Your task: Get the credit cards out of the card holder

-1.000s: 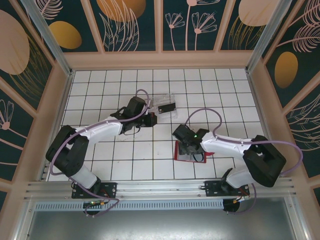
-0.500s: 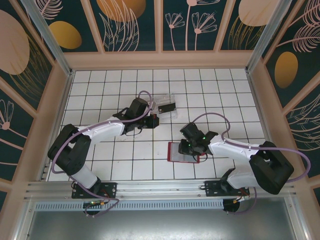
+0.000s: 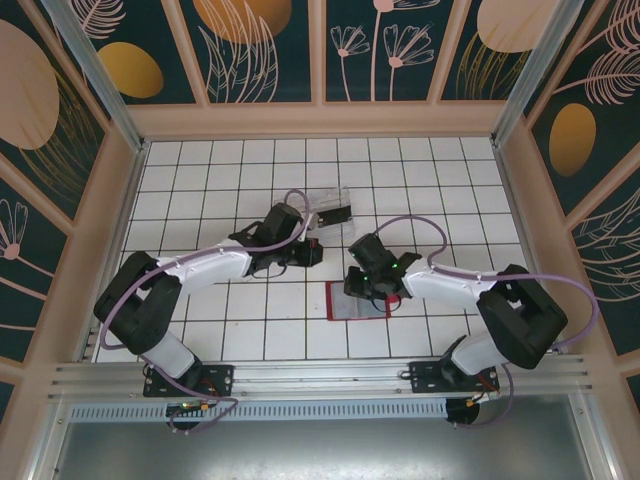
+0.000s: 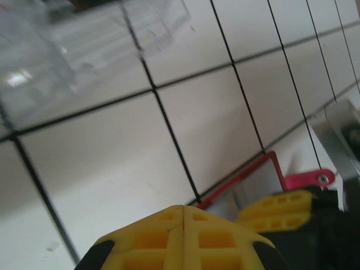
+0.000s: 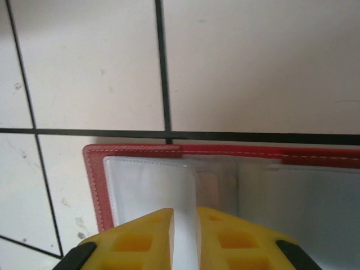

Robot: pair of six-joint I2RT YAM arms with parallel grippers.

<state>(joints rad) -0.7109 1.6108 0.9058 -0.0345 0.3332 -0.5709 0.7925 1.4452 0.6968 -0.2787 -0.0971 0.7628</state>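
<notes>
**Desk:** Where do you stand, from the top camera?

**Me:** I count one card holder, lying open on the surface in front of my right arm. There is one credit card, in the clear tray further back. So I judge one card is out. The right jaws sit at the holder's far edge. The left jaws hang between tray and holder, touching neither as far as I can see.

**Desk:** And the left wrist?

**Me:** My left jaws are pressed together with nothing in them. One red corner of the card holder shows just ahead, and the clear tray lies beyond.

**Desk:** Right wrist?

**Me:** The right jaws are nearly together over the card holder, with a pale strip in the narrow gap. I can't tell whether they pinch it. I count no dark card in the pockets I can see, but part of the inside is hidden, so I won't call the job finished.
</notes>
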